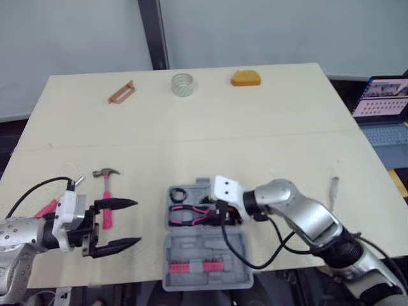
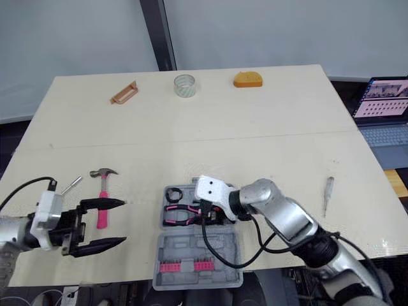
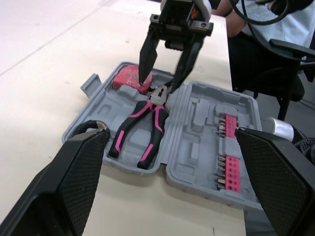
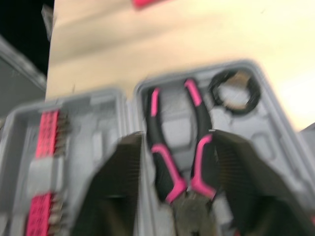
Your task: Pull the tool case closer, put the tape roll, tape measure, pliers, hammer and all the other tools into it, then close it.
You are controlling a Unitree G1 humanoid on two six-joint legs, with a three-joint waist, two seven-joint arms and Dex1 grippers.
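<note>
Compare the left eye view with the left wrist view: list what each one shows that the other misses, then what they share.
Left eye view adds: the hammer, a clear glass cup, a yellow bread-shaped thing and a brown tool at the far edge, a screwdriver to the right, and a laptop.
Left wrist view adds: a red block in the case's corner and a seated person behind.
Shared: the open case, the pliers lying in it, the pink bit rows, and the right gripper, open above the pliers' head.
</note>
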